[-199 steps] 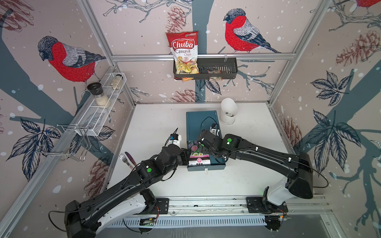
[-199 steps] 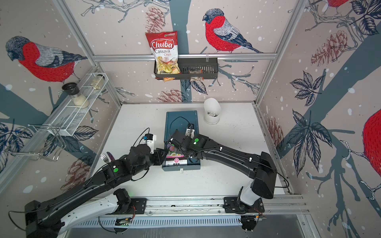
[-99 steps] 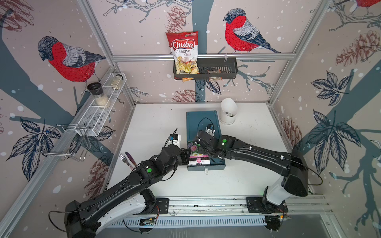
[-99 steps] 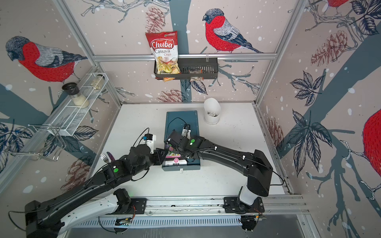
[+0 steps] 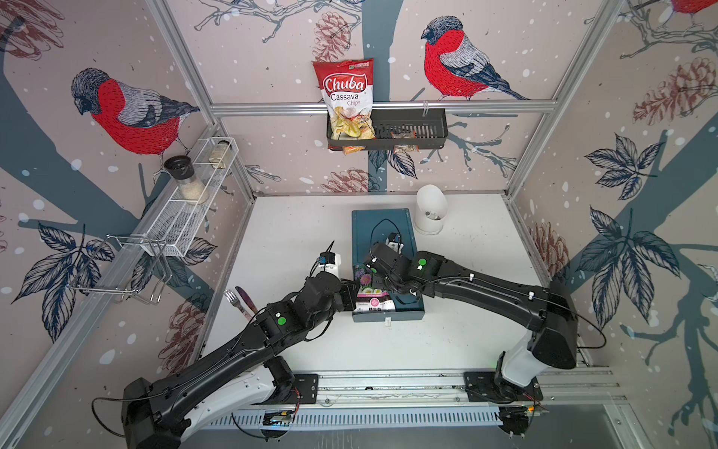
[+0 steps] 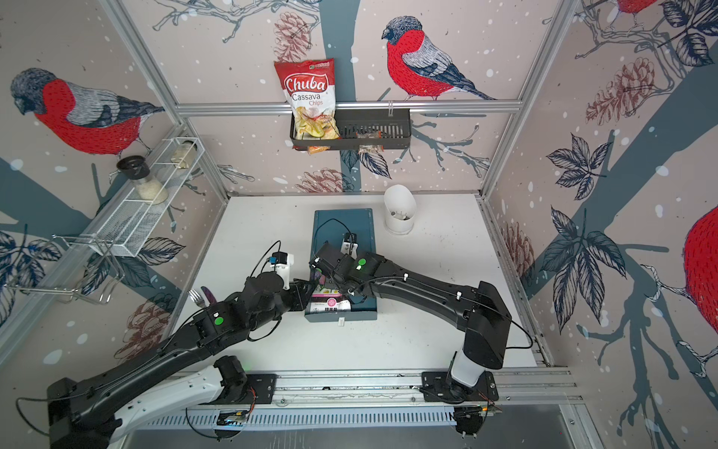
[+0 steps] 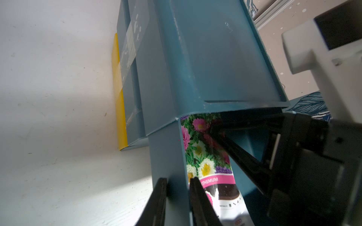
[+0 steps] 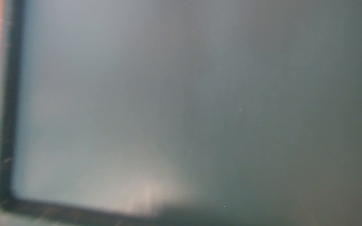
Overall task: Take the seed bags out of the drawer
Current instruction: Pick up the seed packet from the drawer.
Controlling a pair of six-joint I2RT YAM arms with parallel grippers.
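Note:
The teal drawer stands pulled out of its teal box toward the front. A seed bag with pink and white flowers lies in it; no other seed bags show. My left gripper is shut on the drawer's left side wall. My right gripper reaches down into the drawer, its black fingers together on the flower bag's far end. The right wrist view is a blurred grey-teal surface with no fingers in it.
A white scoop-shaped holder stands right of the box. A fork and a purple knife lie by the left wall. The red Chuba bag sits in a black basket on the back wall. A wire rack holds jars.
My right gripper has closed from wide open and shifted slightly left and deeper over the flower bag. The left gripper has stayed on the drawer wall.

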